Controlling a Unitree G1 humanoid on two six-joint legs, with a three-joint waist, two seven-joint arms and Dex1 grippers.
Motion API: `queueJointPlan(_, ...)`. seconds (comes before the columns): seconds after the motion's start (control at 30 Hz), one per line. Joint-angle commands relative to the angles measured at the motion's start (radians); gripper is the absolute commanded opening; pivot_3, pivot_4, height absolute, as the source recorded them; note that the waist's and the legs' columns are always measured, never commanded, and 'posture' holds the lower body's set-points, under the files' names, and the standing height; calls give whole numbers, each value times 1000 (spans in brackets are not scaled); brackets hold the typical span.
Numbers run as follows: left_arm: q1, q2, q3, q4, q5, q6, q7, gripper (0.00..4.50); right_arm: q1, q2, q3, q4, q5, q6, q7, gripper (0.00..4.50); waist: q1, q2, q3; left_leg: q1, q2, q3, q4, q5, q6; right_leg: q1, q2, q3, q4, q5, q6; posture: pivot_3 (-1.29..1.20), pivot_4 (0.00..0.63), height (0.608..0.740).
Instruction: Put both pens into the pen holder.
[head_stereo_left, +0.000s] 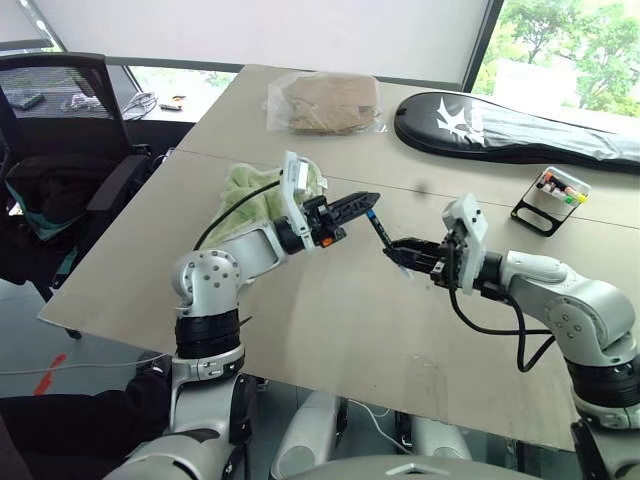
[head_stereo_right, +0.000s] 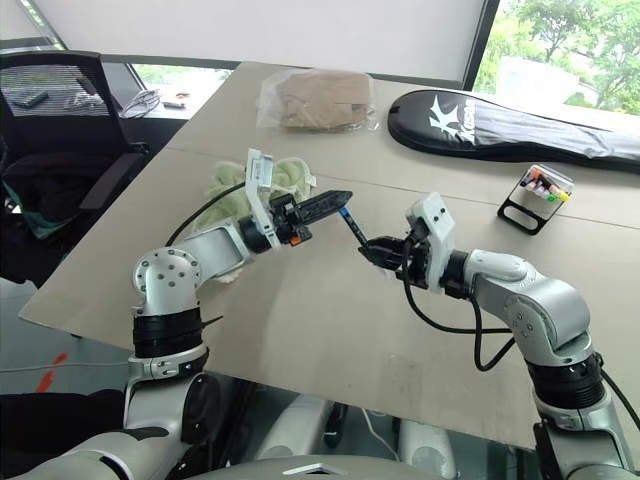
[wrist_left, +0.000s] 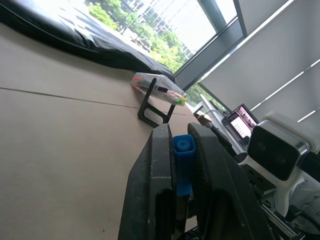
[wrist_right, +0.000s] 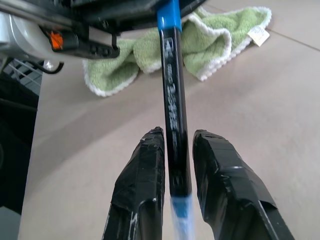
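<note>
Left gripper pinches the blue cap end of the pen above the middle of the table; right gripper closes on its lower end. The pen holder stands near the table's right edge. In the left wrist view, fingers clamp the cap. In the right wrist view, fingers flank the barrel, a green towel behind

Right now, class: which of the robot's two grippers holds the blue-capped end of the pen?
The left gripper: its fingers clamp the blue cap of the pen. The right gripper closes on the black barrel near the pale tip instead.
</note>
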Motion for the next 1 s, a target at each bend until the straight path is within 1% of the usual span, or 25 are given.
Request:
queueJointPlan(0.03,1,10,-29,-36,-13,-14,-23,0,-45,33,-9,-35,33,-1,-12,1034,0,0,0,0,0,0,0,0,0,0,0,0,0,0,0,0,150,740)
queueJointPlan(0.3,5,25,-66,-52,-5,-27,-42,0,-89,67,1,-24,34,19,-22,1034,1,0,0,0,0,0,0,0,0,0,0,0,-1,0,0,0,150,740)
queueJointPlan(0.43,10,46,-107,-78,30,-53,-62,0,-116,53,19,-19,23,59,-26,1034,1,0,0,0,0,0,-1,0,0,0,0,0,-1,0,0,0,150,740)
queueJointPlan(0.63,18,120,-233,-133,167,-170,-135,0,-169,18,31,-20,23,174,-41,1034,1,0,0,0,0,0,-2,0,0,0,0,0,-1,0,-1,0,150,740)
queueJointPlan(0.73,21,165,-312,-158,264,-254,-182,0,-193,7,34,-18,16,208,-51,1034,1,0,0,0,0,0,-2,0,0,0,-1,0,-3,0,-1,0,150,740)
queueJointPlan(1.0,-13,175,-362,-168,380,-378,-207,0,-240,5,31,-13,-14,247,-94,1034,1,0,0,-2,0,0,-3,0,0,-1,-1,0,-6,0,0,0,150,740)
